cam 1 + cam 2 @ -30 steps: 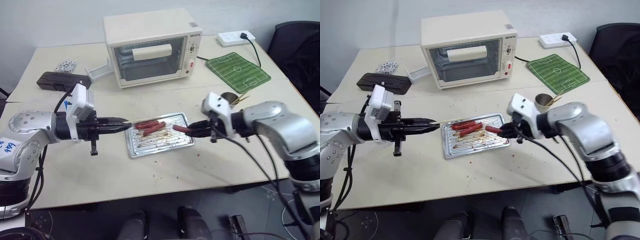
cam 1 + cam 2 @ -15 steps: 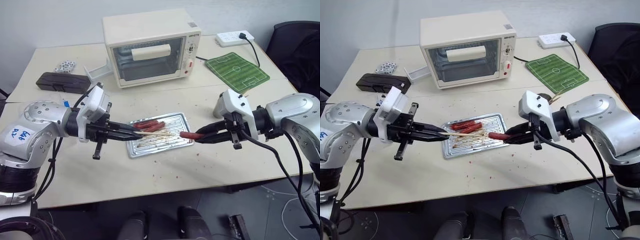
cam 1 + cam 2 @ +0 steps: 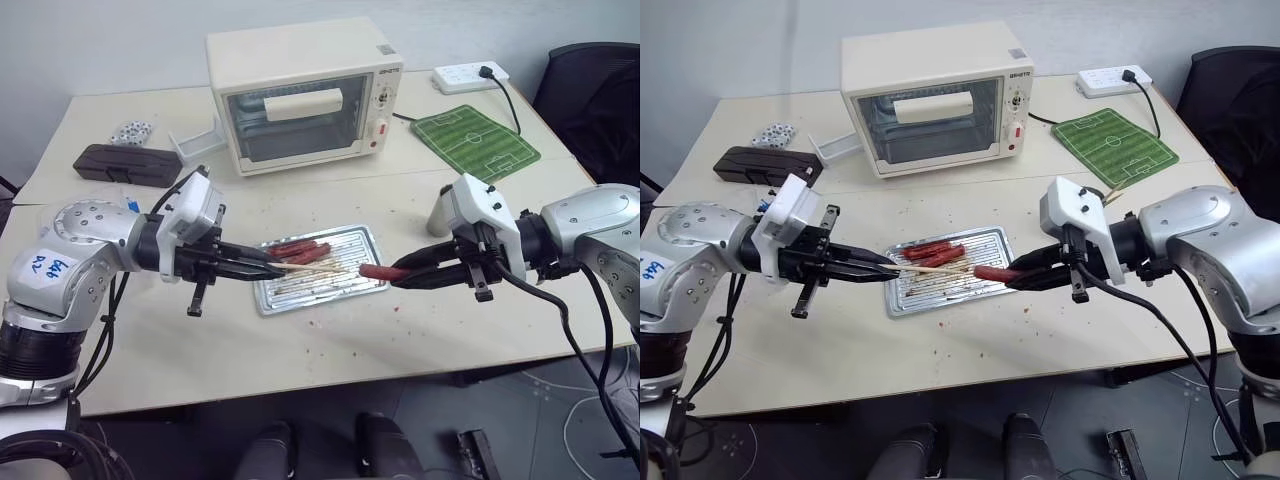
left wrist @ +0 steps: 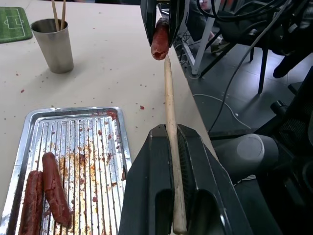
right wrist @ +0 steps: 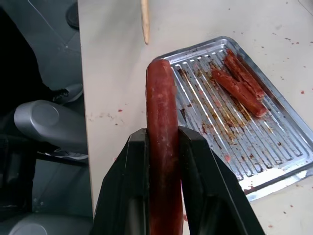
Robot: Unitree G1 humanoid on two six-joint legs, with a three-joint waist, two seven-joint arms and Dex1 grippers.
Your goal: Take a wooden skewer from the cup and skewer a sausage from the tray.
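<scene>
Left hand [image 3: 262, 270] clenched on the wooden skewer [image 3: 310, 268], stick lying nearly level and pointing toward 3 o'clock above the tray [image 3: 340, 240]. In the left wrist view, skewer [image 4: 171, 137] pinched between the two black fingers [image 4: 146, 196], tip aimed at the end of the sausage; contact between tip and sausage possibly made, not resolvable from these views.

Right hand [image 3: 400, 274] clamped on the sausage [image 3: 377, 271], fingers pointing toward 9 o'clock, sausage end projecting past the fingertips and held up, overlapping the tray's 3 o'clock edge in the eye views. In the right wrist view, sausage [image 5: 161, 137] gripped lengthwise between both fingers [image 5: 132, 196].

Tray at centre of the counter, ridged bottom soiled with grease and crumbs. Remaining sausages [image 3: 298, 250] grouped in the tray's 10 o'clock corner.

Cup [image 4: 54, 44] upright on the counter, spare skewers standing in it; in the eye views located behind the right arm, at 2 o'clock from the tray.

Toaster oven [image 3: 305, 95] at 12 o'clock from the tray, well apart. Green football-pitch mat [image 3: 478, 143] at 3 o'clock from the oven.
</scene>
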